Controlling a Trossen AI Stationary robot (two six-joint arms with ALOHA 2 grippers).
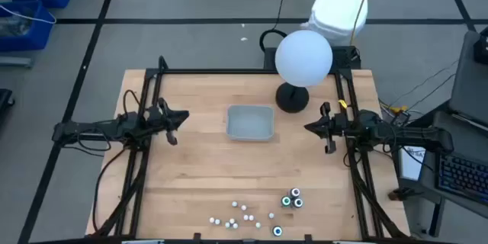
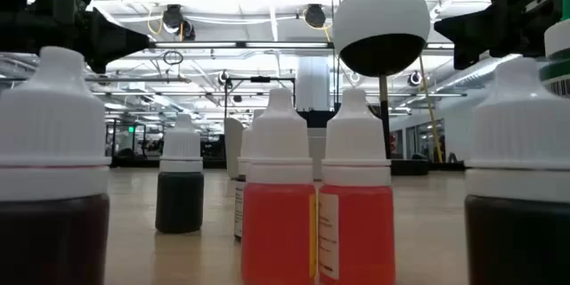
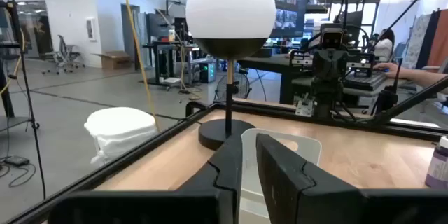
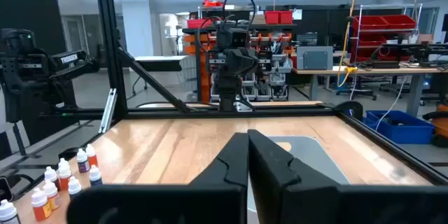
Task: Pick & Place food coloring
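Pale wooden worktop (image 1: pixel 191 175), framed by black rails. Large white globe lamp on a black round stand (image 1: pixel 303 59), at the far edge right of centre. Shallow grey rectangular plastic tray (image 1: pixel 250 122), mid-worktop, just left of the lamp base. Left gripper (image 1: pixel 178 118), at the left side, above the wood, fingers nearly together, holding nothing. Right gripper (image 1: pixel 314 127), at the right side, likewise narrow and unladen. Tiny food coloring bottles (image 1: pixel 259 212), white-capped and dark teal-ringed, scattered along the near edge, well apart from the tray.
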